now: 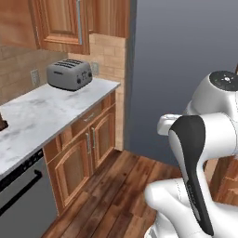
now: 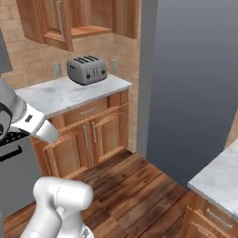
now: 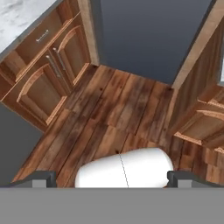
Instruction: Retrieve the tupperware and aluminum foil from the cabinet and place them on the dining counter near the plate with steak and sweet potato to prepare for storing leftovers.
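The hand (image 3: 112, 179), fingers spread and holding nothing, pointed down at the floor (image 3: 109, 113), while the cabinet (image 2: 88, 18) hung above the toaster (image 2: 87, 69), up and leftward.

- The white arm (image 1: 200, 153) is folded up close over its base, dark-jointed elbow raised high, with nothing in its grasp.
- The gripper (image 3: 112, 178) points down toward the floor, its jaws spread wide apart.
- The two dark fingertips (image 3: 43, 178) sit far out at either side, with nothing between them.
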You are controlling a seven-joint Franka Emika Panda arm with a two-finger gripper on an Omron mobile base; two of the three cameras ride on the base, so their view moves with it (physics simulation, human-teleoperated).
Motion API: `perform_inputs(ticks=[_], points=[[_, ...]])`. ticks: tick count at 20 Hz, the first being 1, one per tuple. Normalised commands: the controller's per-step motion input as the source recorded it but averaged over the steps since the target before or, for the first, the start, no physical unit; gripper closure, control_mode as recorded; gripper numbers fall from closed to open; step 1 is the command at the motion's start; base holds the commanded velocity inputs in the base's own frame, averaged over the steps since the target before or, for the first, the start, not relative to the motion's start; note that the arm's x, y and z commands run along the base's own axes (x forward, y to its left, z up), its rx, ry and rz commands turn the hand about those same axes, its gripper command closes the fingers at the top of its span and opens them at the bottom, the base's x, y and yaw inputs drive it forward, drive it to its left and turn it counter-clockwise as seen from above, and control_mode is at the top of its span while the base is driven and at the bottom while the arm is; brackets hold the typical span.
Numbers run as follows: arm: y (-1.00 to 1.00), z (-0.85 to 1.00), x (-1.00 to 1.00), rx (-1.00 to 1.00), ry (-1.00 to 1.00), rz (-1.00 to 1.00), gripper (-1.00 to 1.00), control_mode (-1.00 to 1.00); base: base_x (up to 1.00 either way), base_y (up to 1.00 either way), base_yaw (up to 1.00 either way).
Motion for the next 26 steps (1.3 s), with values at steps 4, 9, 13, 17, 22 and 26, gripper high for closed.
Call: perform_inputs(ticks=[4,9,13,17,22,26], points=[[0.0,0.0,0.0,0.0,0.0,0.0,-1.0,1.0,1.0,-0.7,0.26],[0.0,0.0,0.0,0.0,0.0,0.0,-1.0,1.0,1.0,-0.58,0.26],[0.0,0.0,0.0,0.0,0.0,0.0,-1.0,1.0,1.0,-0.43,0.28],[0.0,0.0,0.0,0.0,0.0,0.0,-1.0,1.0,1.0,-0.24,0.32],[0.0,0.0,0.0,0.0,0.0,0.0,-1.0,1.0,1.0,-0.01,0.33],[0.0,0.0,0.0,0.0,0.0,0.0,-1.0,1.0,1.0,0.0,0.38]])
